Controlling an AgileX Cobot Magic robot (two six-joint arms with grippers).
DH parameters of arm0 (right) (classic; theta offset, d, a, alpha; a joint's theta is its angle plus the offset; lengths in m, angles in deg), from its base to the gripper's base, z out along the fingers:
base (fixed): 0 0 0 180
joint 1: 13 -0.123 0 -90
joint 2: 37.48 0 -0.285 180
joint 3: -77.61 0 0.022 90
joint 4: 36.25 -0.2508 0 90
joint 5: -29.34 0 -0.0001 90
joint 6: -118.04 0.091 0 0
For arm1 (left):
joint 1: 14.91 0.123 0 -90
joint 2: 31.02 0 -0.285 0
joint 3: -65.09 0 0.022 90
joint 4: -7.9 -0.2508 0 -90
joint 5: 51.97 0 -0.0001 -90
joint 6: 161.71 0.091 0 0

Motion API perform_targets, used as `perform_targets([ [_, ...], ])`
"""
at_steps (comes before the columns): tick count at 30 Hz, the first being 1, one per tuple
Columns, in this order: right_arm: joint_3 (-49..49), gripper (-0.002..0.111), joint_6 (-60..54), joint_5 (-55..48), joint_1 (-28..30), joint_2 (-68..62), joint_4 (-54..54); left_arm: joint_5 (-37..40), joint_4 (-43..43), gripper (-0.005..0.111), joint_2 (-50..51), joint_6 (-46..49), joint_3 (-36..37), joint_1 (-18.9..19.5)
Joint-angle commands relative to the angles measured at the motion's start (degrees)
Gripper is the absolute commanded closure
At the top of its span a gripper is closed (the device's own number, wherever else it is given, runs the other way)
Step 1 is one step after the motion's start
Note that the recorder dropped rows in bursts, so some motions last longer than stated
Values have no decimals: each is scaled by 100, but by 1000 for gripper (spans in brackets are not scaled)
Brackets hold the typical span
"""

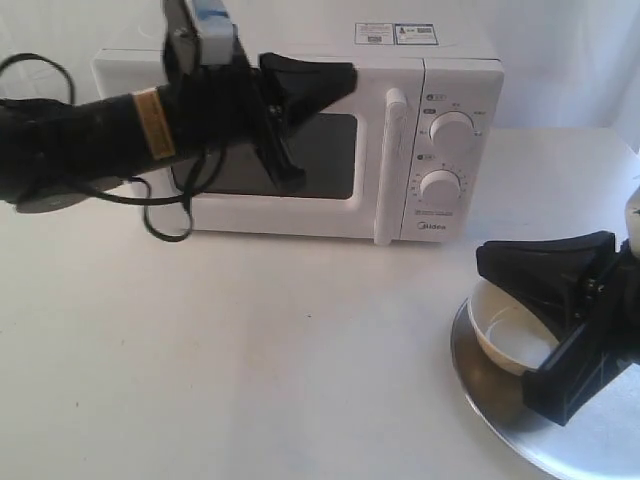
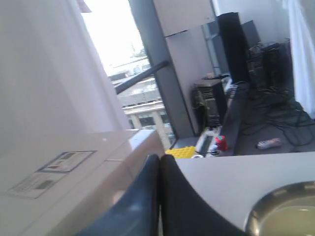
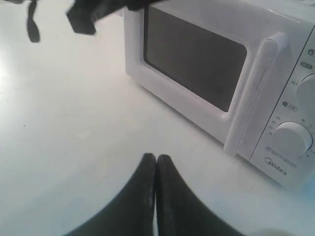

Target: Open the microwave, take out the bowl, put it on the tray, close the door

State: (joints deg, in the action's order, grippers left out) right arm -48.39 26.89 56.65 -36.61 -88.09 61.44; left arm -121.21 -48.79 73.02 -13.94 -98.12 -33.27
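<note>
Exterior: bowl (image 1: 505, 335) rests in tray (image 1: 487, 398), just beside right gripper (image 1: 495, 262), well apart from left gripper (image 1: 340, 80); door (image 1: 330, 215) shut (task likely complete); left wrist: jaws pressed together, empty; right wrist: likewise, facing door.

White microwave (image 1: 330, 215), cream bowl (image 1: 505, 335), shiny silver tray (image 1: 480, 385)

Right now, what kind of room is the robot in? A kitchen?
Probably a lab or office, not a real kitchen. The microwave sits on a plain white table, and nearby are computer towers, tangled cables and a big window overlooking city buildings.
</note>
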Motion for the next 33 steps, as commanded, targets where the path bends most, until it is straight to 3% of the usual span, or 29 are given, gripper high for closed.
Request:
perform_targets([
  [1, 57, 108, -16, -22, 21, 36, -17, -73, 1081, 107, -1035, 167, 1100, 565],
  [7, 57, 108, -16, -22, 21, 36, -17, -73, 3377, 107, -2286, 1076, 3176, 1314],
  [12, 57, 108, -15, -22, 21, 36, -12, -73, 4930, 107, -3148, 3295, 4614, 1370],
  [16, 70, 108, -15, 120, 21, 36, -12, -73, 5454, 107, -3835, 3704, 5414, 1370],
  [22, 341, 108, -15, 122, 21, 36, -27, -73, 6052, 107, -4481, 3496, 6042, 1370],
  [33, 745, 108, -36, 238, 21, 36, -302, 3167, 6575, 107, -4832, 2918, 6042, 1370],
])
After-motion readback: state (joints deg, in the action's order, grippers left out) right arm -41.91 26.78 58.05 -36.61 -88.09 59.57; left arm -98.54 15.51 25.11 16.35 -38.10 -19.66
